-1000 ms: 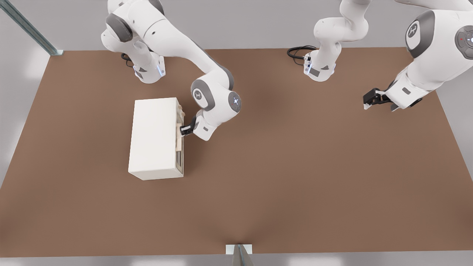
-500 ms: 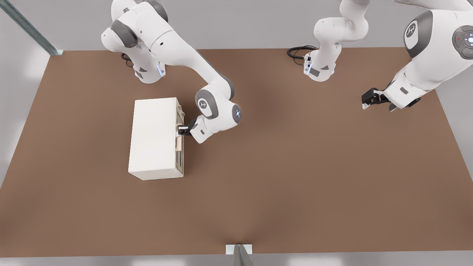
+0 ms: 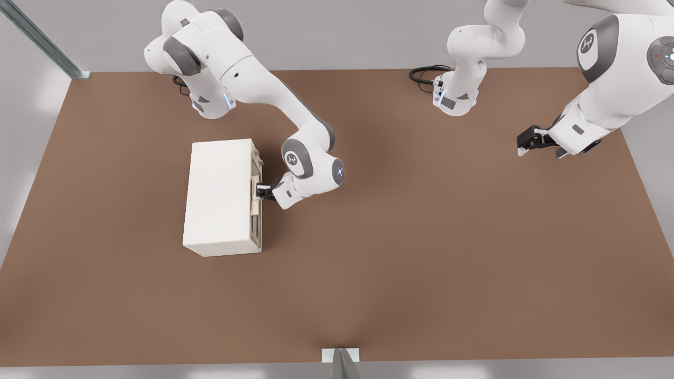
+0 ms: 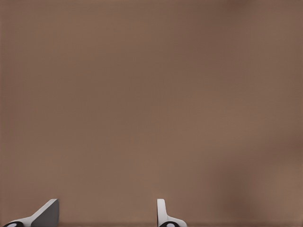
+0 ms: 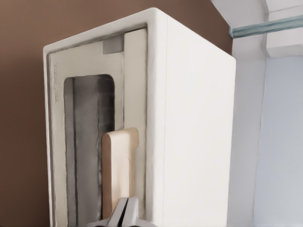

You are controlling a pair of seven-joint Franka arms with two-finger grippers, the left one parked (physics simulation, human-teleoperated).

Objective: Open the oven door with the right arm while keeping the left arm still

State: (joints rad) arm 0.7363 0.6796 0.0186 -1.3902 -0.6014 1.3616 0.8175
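Note:
The cream-white oven (image 3: 218, 195) lies on the brown table at the front view's left. Its oven door (image 3: 256, 227) is the narrow face turned toward the front view's right, and it stands closed. In the right wrist view the oven door (image 5: 85, 142) shows a greyish window and a long beige handle (image 5: 118, 165). The right arm (image 3: 263, 89) reaches down from the back. Its gripper (image 3: 258, 192) sits against the handle (image 3: 254, 206) about midway along the door. The gripper (image 5: 124, 210) has its fingers pressed together, right at the handle's near end.
The brown table (image 3: 421, 252) spreads wide to the front view's right of the oven. The parked arm (image 3: 605, 79) hangs over the far right edge. A black cable (image 3: 424, 73) lies at the back by its base.
The right arm's wrist has shifted slightly toward the front. The gripper has slid a little along the handle toward the front, ending tight against it. The door has not moved.

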